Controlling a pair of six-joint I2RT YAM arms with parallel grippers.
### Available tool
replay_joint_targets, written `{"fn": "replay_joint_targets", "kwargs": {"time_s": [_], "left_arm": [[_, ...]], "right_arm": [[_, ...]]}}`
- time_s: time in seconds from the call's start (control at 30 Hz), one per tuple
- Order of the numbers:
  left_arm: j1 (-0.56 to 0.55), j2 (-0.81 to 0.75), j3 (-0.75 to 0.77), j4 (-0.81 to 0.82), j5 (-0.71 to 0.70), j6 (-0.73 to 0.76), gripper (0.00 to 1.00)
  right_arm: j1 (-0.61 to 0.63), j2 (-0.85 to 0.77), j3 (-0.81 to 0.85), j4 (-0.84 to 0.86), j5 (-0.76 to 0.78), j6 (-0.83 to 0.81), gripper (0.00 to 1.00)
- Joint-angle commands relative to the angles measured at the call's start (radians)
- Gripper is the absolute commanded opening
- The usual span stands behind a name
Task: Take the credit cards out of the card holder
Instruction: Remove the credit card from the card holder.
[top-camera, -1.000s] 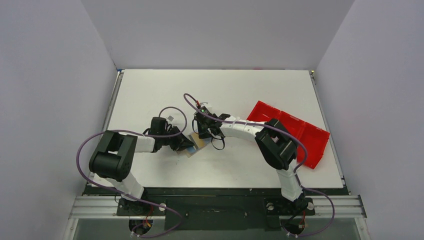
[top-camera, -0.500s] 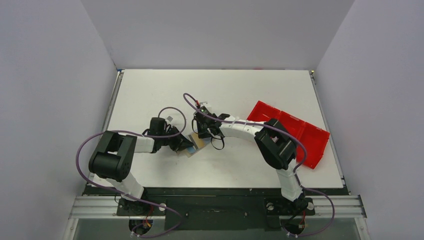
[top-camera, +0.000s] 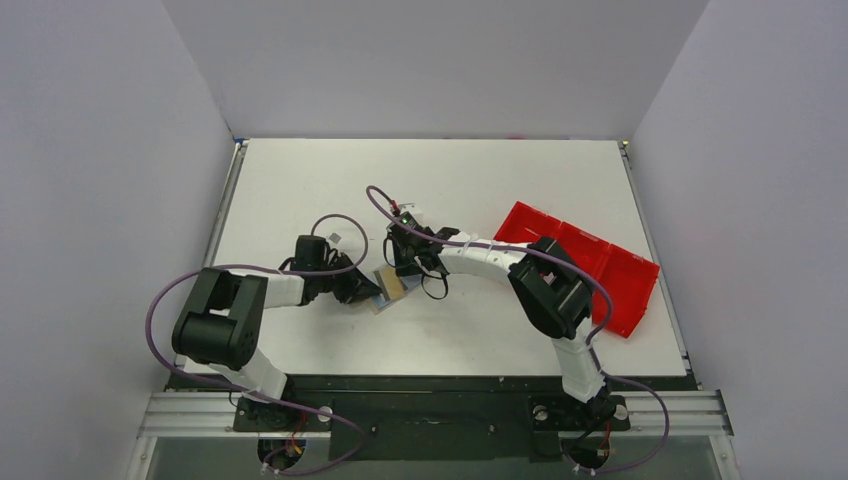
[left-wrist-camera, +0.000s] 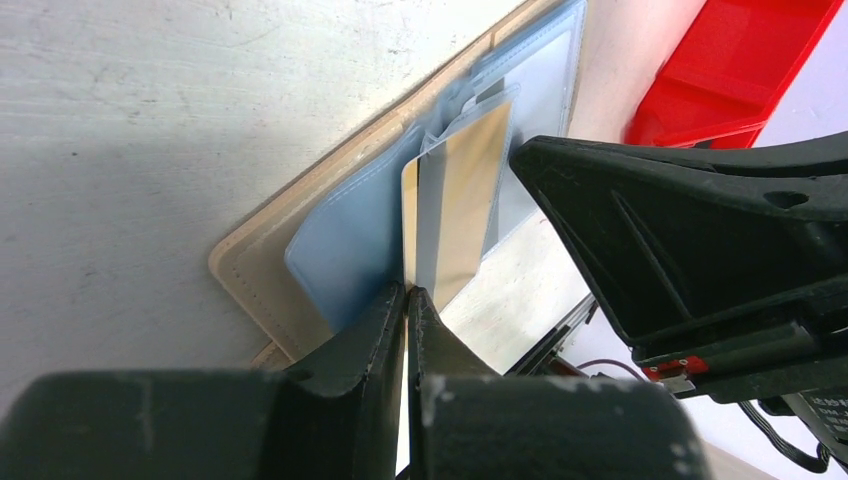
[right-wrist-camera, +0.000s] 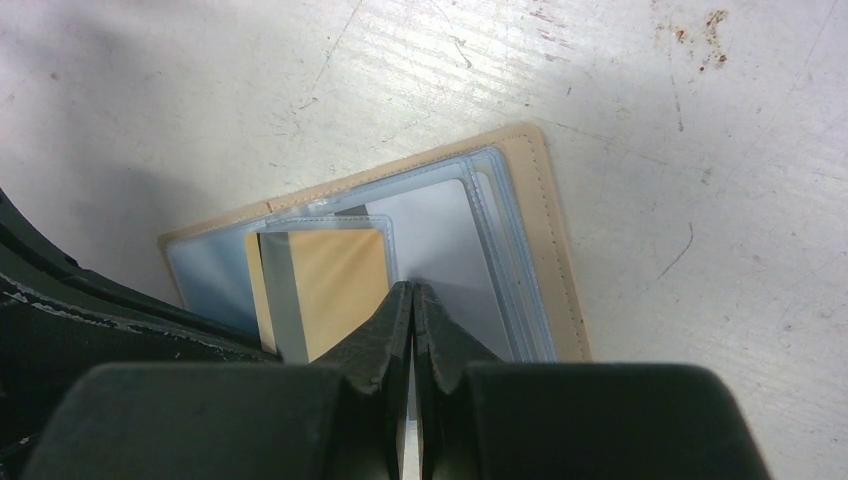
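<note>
The tan card holder (right-wrist-camera: 545, 250) lies open on the table, its clear sleeves (right-wrist-camera: 440, 230) facing up; from above it shows between the two arms (top-camera: 392, 288). A tan credit card with a grey stripe (left-wrist-camera: 462, 190) sticks partly out of a sleeve, also visible in the right wrist view (right-wrist-camera: 335, 275). My left gripper (left-wrist-camera: 408, 292) is shut on that card's near edge, low over the table (top-camera: 373, 291). My right gripper (right-wrist-camera: 412, 290) is shut, its tips resting on the holder's sleeve beside the card (top-camera: 404, 270). Other cards are hidden in the bluish sleeves.
A red compartment tray (top-camera: 590, 262) lies to the right, behind the right arm's elbow; its corner shows in the left wrist view (left-wrist-camera: 745, 70). The right gripper's black body (left-wrist-camera: 700, 230) looms close to the left fingers. White walls enclose the table.
The left gripper's jaws have closed on the tan card's edge. The left arm has drawn back slightly to the left. The right gripper stays on the holder.
</note>
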Motion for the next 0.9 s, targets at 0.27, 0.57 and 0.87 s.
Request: {"fn": "replay_joint_targets", "kwargs": {"time_s": [0.27, 0.57, 0.87], "left_arm": [[0.017, -0.017, 0.026, -0.117, -0.111, 0.056, 0.00], [0.033, -0.041, 0.016, -0.174, -0.159, 0.074, 0.00], [0.056, -0.083, 0.015, -0.246, -0.196, 0.088, 0.00]], "right_arm": [[-0.018, 0.087, -0.057, -0.110, 0.023, -0.010, 0.00], [-0.023, 0.085, -0.066, -0.109, 0.026, -0.012, 0.00], [-0.023, 0.093, -0.064, -0.109, 0.025, -0.013, 0.00]]}}
